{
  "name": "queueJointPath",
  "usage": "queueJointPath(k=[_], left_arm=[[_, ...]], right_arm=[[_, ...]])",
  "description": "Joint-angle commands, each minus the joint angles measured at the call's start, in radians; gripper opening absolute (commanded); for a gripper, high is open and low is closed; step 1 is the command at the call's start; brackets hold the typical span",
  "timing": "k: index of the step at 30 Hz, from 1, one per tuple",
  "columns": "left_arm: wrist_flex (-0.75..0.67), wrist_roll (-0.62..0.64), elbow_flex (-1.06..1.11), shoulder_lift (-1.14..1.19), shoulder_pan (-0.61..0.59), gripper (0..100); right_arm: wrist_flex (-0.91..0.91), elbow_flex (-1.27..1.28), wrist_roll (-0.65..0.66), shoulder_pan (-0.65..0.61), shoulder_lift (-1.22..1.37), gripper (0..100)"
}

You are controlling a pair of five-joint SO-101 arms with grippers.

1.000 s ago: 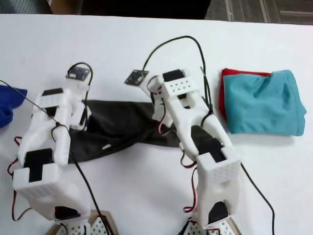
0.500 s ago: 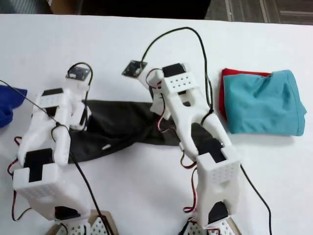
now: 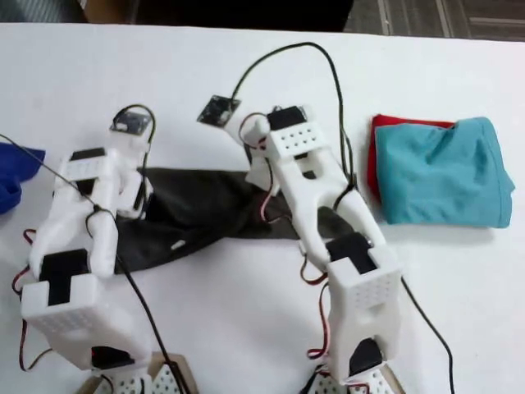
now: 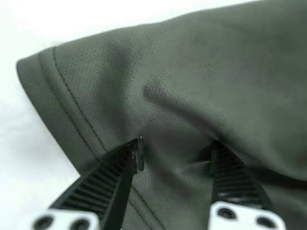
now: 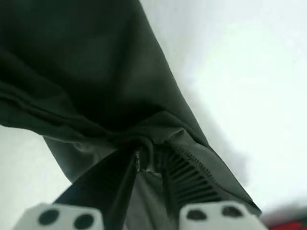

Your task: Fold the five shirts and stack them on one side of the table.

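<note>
A dark grey shirt [image 3: 205,209] lies bunched lengthwise on the white table between my two arms. My left gripper [image 3: 139,193] rests on its left end. In the left wrist view this gripper [image 4: 176,153] is open, fingertips pressed into the shirt [image 4: 192,72] near a stitched hem. My right gripper [image 3: 261,176] is over the shirt's right part. In the right wrist view it [image 5: 151,160] is shut on a gathered fold of the shirt [image 5: 86,72]. A folded teal shirt [image 3: 439,172] lies on a red shirt [image 3: 374,152] at the right.
A crumpled blue shirt [image 3: 15,176] shows at the table's left edge. Black cables loop over the table behind the right arm [image 3: 328,74]. The far strip of the table [image 3: 164,66] is bare white.
The right arm has shifted a little left and away, taking its fold of the dark shirt along. The left arm has not moved.
</note>
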Motion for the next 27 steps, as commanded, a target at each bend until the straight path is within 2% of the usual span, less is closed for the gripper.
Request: queueJointPath(k=[1, 4, 6, 12, 27], left_arm=[[-0.034, 0.003, -0.002, 0.002, 0.017, 24], [-0.034, 0.003, -0.002, 0.002, 0.017, 24], [-0.034, 0.003, -0.002, 0.002, 0.017, 24], [-0.034, 0.003, -0.002, 0.002, 0.017, 24], [-0.034, 0.003, -0.002, 0.002, 0.017, 24]], right_arm=[[0.025, -0.041, -0.002, -0.005, -0.076, 15.5], [0.035, -0.057, 0.003, 0.019, -0.077, 23.6], [0.038, -0.086, -0.003, 0.059, -0.074, 25.5], [0.044, -0.072, 0.002, 0.157, -0.067, 25.5], [-0.031, 0.084, 0.003, 0.205, -0.061, 25.5]])
